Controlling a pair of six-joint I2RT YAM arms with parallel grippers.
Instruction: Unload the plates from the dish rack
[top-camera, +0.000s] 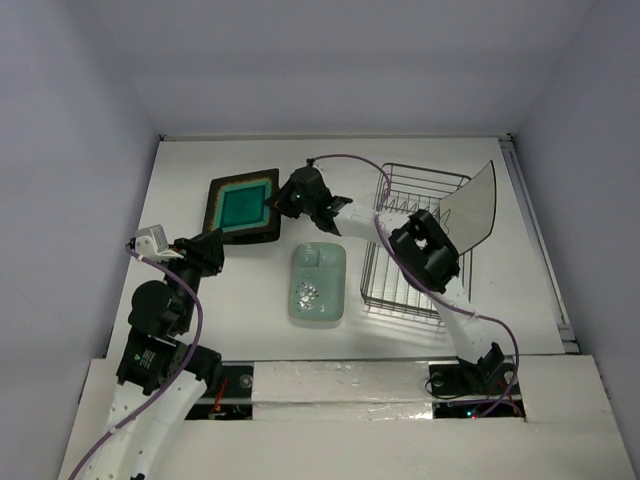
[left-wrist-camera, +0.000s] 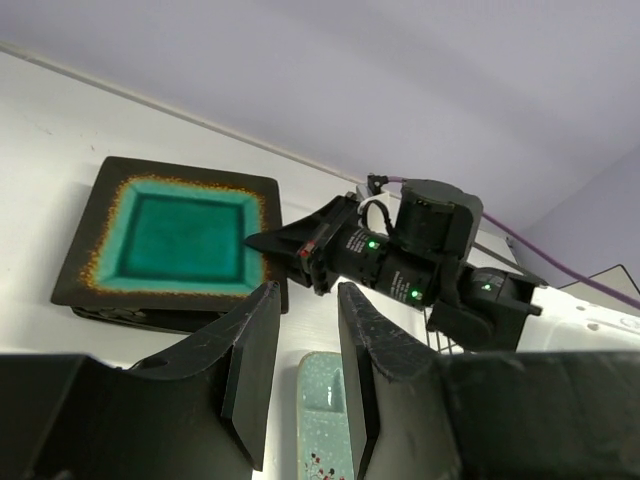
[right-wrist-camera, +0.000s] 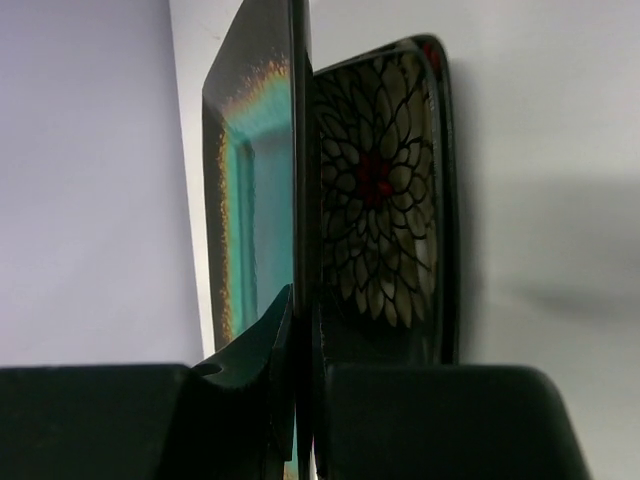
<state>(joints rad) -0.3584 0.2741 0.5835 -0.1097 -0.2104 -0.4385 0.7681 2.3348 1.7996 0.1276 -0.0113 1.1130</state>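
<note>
The teal-centred plate (top-camera: 243, 205) lies over the black flowered plate (right-wrist-camera: 385, 200) at the back left; in the left wrist view its teal centre (left-wrist-camera: 185, 235) shows above a dark edge. My right gripper (top-camera: 285, 200) is shut on the teal plate's right rim (right-wrist-camera: 250, 200), jaws closed (right-wrist-camera: 303, 330). The mint-green plate (top-camera: 318, 283) lies flat mid-table. The white plate (top-camera: 470, 205) stands tilted in the dish rack (top-camera: 400, 290). My left gripper (top-camera: 207, 252) is open and empty (left-wrist-camera: 305, 370), just near of the teal plate.
The right arm (top-camera: 425, 255) reaches across the rack's left side to the stacked plates. The rack holds only the white plate. White walls close the table at the back and sides. The mint plate (left-wrist-camera: 325, 420) lies to the right of my left fingers (left-wrist-camera: 255, 370).
</note>
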